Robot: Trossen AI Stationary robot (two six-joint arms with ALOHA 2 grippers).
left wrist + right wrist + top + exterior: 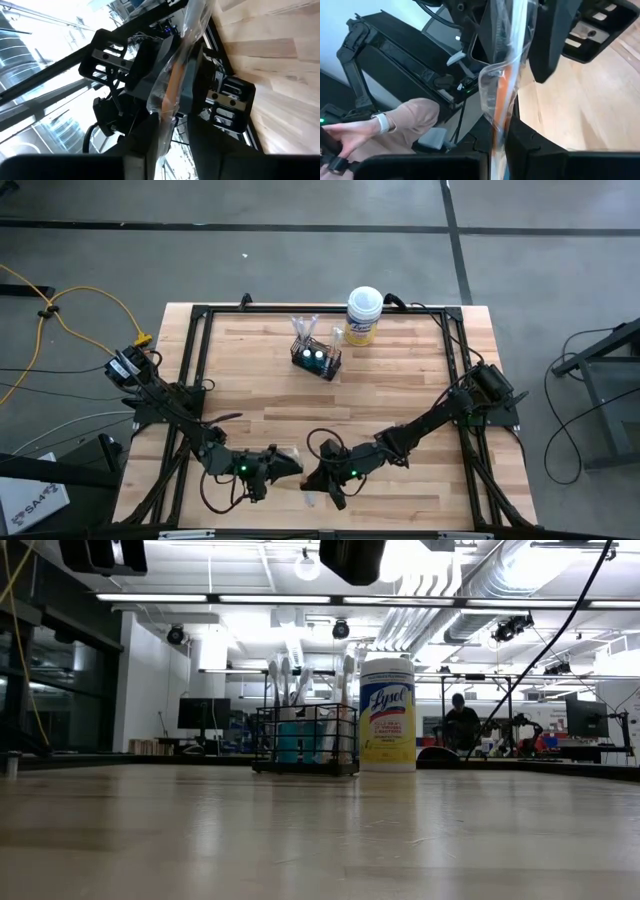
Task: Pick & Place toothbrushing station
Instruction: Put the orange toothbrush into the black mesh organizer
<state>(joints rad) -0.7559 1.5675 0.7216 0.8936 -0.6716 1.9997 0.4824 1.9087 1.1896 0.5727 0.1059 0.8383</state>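
Place: a big robot lab or workshop
Ceiling: long bright lights (300, 597) and fat pipes (470, 590) (very high up)
Back: screens (203, 713), a person (461, 723) at desks
Floor: grey concrete (300, 270), yellow cable (80, 315)

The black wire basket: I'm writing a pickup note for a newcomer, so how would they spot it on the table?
Look to the wooden table's far edge, away from both arms. Left of the white-lidded yellow-labelled canister stands the small black wire basket. Unlike the solid canister, it is see-through mesh, with pale toothbrushes sticking up and white-topped teal bottles inside.
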